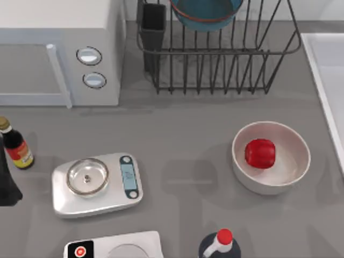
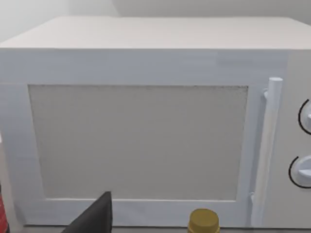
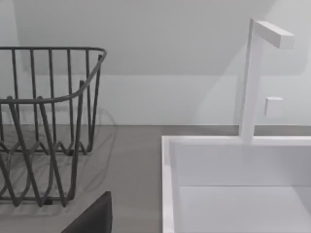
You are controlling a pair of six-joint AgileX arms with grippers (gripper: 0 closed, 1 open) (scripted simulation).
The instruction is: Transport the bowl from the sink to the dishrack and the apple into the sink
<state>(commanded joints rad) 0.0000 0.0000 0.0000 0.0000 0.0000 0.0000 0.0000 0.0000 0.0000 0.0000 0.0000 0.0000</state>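
Note:
The teal-blue bowl point(image 1: 207, 13) with an orange-red rim line rests in the dark wire dishrack point(image 1: 215, 64) at the back, beside its dark cutlery cup point(image 1: 153, 29). The glossy red apple point(image 1: 260, 153) lies inside an off-white bowl point(image 1: 293, 172) at the right of the counter. The pale sink point(image 1: 325, 75) runs along the right edge; its basin point(image 3: 233, 194) and the rack's end point(image 3: 53, 121) face the right wrist camera. My left arm point(image 1: 8, 185) stands parked at the far left edge. A dark part of my left gripper point(image 2: 95, 216) faces the microwave, and a dark part of my right gripper point(image 3: 92, 216) sits near the sink's rim.
A white microwave point(image 1: 59, 48) fills the back left. In front of it stand a dark sauce bottle point(image 1: 16, 148) and a silver kitchen scale point(image 1: 97, 183). A second scale point(image 1: 113, 248) and a red-capped bottle point(image 1: 220, 243) sit at the front edge. A white tap point(image 3: 252, 82) rises behind the sink.

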